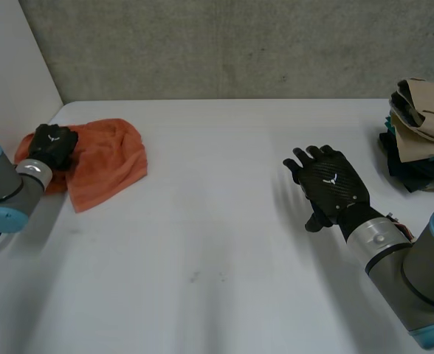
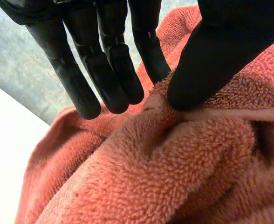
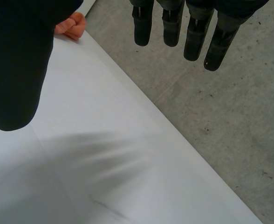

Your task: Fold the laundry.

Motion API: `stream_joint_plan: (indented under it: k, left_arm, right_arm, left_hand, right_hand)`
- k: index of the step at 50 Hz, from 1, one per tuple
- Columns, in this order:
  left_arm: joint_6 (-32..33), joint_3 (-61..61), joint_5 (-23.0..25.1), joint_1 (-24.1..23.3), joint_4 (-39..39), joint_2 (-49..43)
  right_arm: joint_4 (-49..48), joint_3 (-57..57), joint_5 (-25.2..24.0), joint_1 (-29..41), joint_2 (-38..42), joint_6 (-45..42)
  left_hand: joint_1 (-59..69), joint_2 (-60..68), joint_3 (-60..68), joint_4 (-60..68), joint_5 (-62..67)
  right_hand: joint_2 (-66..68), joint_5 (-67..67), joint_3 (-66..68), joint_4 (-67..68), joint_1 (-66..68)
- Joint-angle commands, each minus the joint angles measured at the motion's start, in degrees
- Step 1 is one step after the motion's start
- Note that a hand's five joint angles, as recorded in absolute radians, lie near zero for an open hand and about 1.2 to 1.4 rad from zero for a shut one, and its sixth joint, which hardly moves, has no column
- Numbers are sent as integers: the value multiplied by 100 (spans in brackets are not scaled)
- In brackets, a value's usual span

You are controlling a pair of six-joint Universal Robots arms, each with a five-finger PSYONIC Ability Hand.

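Orange towel [image 1: 106, 162] crumpled in a heap at far left of white table [image 1: 217, 243], close to the grey concrete wall [image 1: 224, 44] and a white side panel; left hand [image 1: 52, 145] down on the towel's left part, at the end of the left arm [image 1: 3, 188]; in left wrist view fingers [image 2: 113, 70] straight and close together, thumb [image 2: 207, 60] tip pressed into the terry pile, a raised fold of towel [image 2: 174, 168] nipped between thumb and nearest finger, pale hem band running taut from under the thumb; right hand [image 1: 333, 184] over the table's right half, well apart from the towel, palm down, fingers [image 3: 172, 23] straight and spread, thumb [image 3: 16, 70] out to the side, nothing held; a bit of the towel [image 3: 71, 25] visible beyond that thumb in right wrist view; stack of folded clothes [image 1: 420, 140] at far right edge of table, tan piece on top, dark teal and black pieces beneath, beyond and beside the right arm [image 1: 416, 273], near the right hand but not touching; small white emblem on the back of each hand, too small to read as lettering; faint scuff marks on the table near its middle
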Motion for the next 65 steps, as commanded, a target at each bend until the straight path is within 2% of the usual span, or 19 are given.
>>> stream_joint_plan:
  k: [1, 7, 13, 15, 16, 19, 20, 23, 25, 26, 27, 33, 37, 40, 47, 53, 56, 62, 65]
  left_arm:
    - [-53, -161, -199, -295, 125, 351]
    - [-579, -951, -638, -1103, 108, 1616]
    - [-2100, -1691, -982, -2535, 108, 2909]
    - [-2460, -1752, -1017, -2904, 99, 3024]
    - [-2766, -1761, -1060, -3280, 90, 3059]
    - [-3102, -1735, -1175, -3844, 108, 2972]
    - [-3234, -1691, -1245, -4194, 151, 2823]
    - [-3279, -1551, -1289, -4575, 195, 2472]
    - [-3288, -1296, -1333, -4716, 161, 2155]
    - [-3297, -1252, -1325, -4725, 134, 2102]
    - [-3332, -1234, -1316, -4743, 117, 2058]
    - [-3314, -1681, -1289, -4752, 72, 2302]
    - [-3253, -2235, -1316, -4576, 46, 2987]
    - [-3191, -2797, -1325, -4068, 2, 3506]
    - [-2306, -4097, -1316, -2900, -165, 4342]
    - [-1531, -4802, -1281, -2116, -174, 4430]
    - [-1320, -5039, -1272, -1852, -191, 4378]
    - [-1319, -5320, -1176, -1675, -191, 4307]
    - [-1319, -5391, -1018, -1710, -217, 4307]
  right_arm:
    - [0, -7, 29, -6, 6, -22]
    - [-17, -77, 64, -15, -2, -4]
    - [-8, -139, 301, -190, -37, -4]
    - [-8, -156, 433, -191, -29, 5]
    - [-8, -165, 469, -191, -37, 5]
    - [-8, -174, 583, -226, -29, 5]
    - [-8, -174, 601, -243, -29, 5]
    - [-8, -182, 645, -314, -29, 22]
    - [-8, -182, 653, -357, -29, 22]
    - [-17, -182, 653, -384, -37, 22]
    - [-17, -191, 653, -393, -38, 22]
    - [-8, -244, 671, -410, -29, 40]
    - [61, -296, 715, -472, -46, 162]
    - [272, -384, 741, -481, -55, 312]
    - [2257, -1008, 663, -472, -73, 637]
    - [3803, -1439, 452, -455, -73, 603]
    - [4095, -1474, 381, -437, -64, 594]
    - [3921, -1343, 337, -314, 85, 620]
    - [3631, -1281, 346, -121, 217, 620]
  left_hand:
    - [1559, 1182, 1222, 1168, 1458]
    - [1559, 1182, 1222, 1168, 1458]
    - [1559, 1182, 1222, 1168, 1458]
    - [1559, 1182, 1222, 1168, 1458]
    - [1559, 1182, 1222, 1168, 1458]
    - [1559, 1182, 1222, 1168, 1458]
    - [1559, 1182, 1222, 1168, 1458]
    - [1559, 1182, 1222, 1168, 1458]
    - [-3394, -3770, -3731, -3784, -3495]
    - [-4950, -5326, -5287, -5341, -5051]
    - [-5249, -5625, -5586, -5639, -5350]
    - [-5235, -5611, -5572, -5625, -5336]
    - [-5168, -5544, -5505, -5558, -5269]
    - [-5084, -5460, -5421, -5474, -5185]
    - [-4899, -5275, -5236, -5289, -5000]
    - [-3990, -4367, -4327, -4381, -4091]
    - [-3839, -4216, -4176, -4230, -3940]
    - [-1541, -1917, -1877, -1931, -1641]
    - [-1148, -1524, -1485, -1539, -1249]
  right_hand:
    - [-269, -361, -223, -371, -140]
    - [-269, -361, -223, -371, -140]
    - [-269, -361, -223, -371, -140]
    - [-269, -361, -223, -371, -140]
    - [-269, -361, -223, -371, -140]
    - [-269, -361, -223, -371, -140]
    - [-269, -361, -223, -371, -140]
    - [-269, -361, -223, -371, -140]
    - [-269, -361, -223, -371, -140]
    - [-269, -361, -223, -371, -140]
    - [-269, -361, -223, -371, -140]
    - [-269, -361, -223, -371, -140]
    - [-269, -361, -223, -371, -140]
    - [-269, -361, -223, -371, -140]
    - [-269, -361, -223, -371, -140]
    - [-269, -361, -223, -371, -140]
    - [-128, -220, -81, -229, 1]
    - [344, 252, 391, 243, 473]
    - [411, 320, 458, 310, 541]
